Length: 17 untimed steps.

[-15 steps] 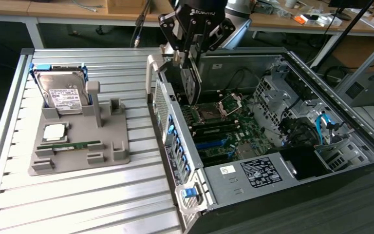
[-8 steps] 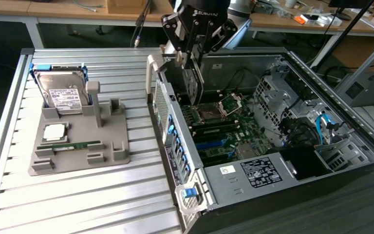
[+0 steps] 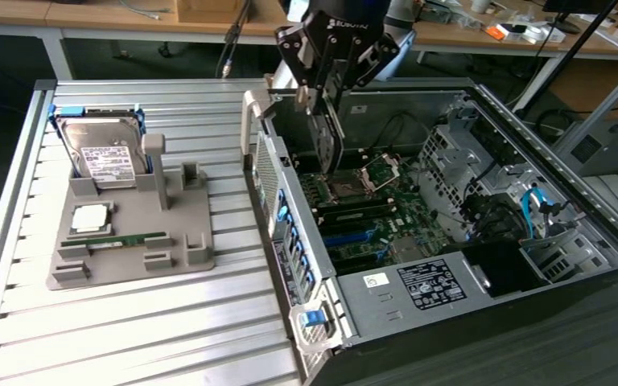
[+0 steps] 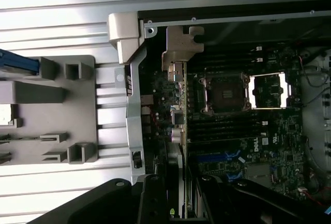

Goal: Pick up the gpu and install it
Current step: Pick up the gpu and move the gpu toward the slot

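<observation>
end effector point(image 3: 325, 96) holds the gpu point(image 3: 327, 145) upright over the open computer case point(image 3: 271, 173).

Slatted aluminium table point(image 3: 126, 338) carries a grey moulded parts holder point(image 3: 186, 251). An open computer case point(image 3: 271, 173) lies just beside it.

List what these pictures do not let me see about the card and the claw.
- Exterior view: top edge of the gpu, hidden inside the claw.
- Wrist view: gpu's flat faces, seen edge-on.
- Exterior view: hard drive label text, too small.
</observation>
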### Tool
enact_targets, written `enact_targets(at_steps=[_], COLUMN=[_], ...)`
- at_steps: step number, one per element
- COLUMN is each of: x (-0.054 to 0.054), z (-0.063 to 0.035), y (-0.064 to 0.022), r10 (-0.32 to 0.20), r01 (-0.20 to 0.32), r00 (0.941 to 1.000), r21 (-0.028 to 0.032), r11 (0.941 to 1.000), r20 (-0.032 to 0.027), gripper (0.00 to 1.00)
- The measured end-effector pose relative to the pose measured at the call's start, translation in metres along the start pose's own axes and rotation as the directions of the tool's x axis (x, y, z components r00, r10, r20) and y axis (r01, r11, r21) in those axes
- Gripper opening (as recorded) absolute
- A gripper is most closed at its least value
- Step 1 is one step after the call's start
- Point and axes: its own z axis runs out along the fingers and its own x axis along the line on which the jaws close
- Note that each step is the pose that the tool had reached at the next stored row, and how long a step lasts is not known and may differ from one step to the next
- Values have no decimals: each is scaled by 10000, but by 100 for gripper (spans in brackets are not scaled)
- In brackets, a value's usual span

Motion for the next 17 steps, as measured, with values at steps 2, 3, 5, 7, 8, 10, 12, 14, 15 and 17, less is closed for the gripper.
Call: enact_targets(at_steps=[2,3,5,7,8,10,12,14,15,17], x=[-21,-32,-51,-71,-81,-102,-121,-141,-156,-192], z=[3,5,9,12,14,17,20,24,26,32], y=[0,1,1,1,2,2,2,3,3,3], r10=[0,1,1,1,0,0,0,0,0,0], r01=[0,-1,-1,-1,0,0,0,0,0,0], r00=[10000,10000,10000,10000,10000,10000,10000,10000,10000,10000], r21=[3,3,6,7,9,11,12,14,17,20], r11=[10000,10000,10000,10000,10000,10000,10000,10000,10000,10000], r20=[-1,-1,-1,-1,-1,-2,-2,-1,-2,-2], gripper=[27,27,27,27,27,27,27,27,27,27])
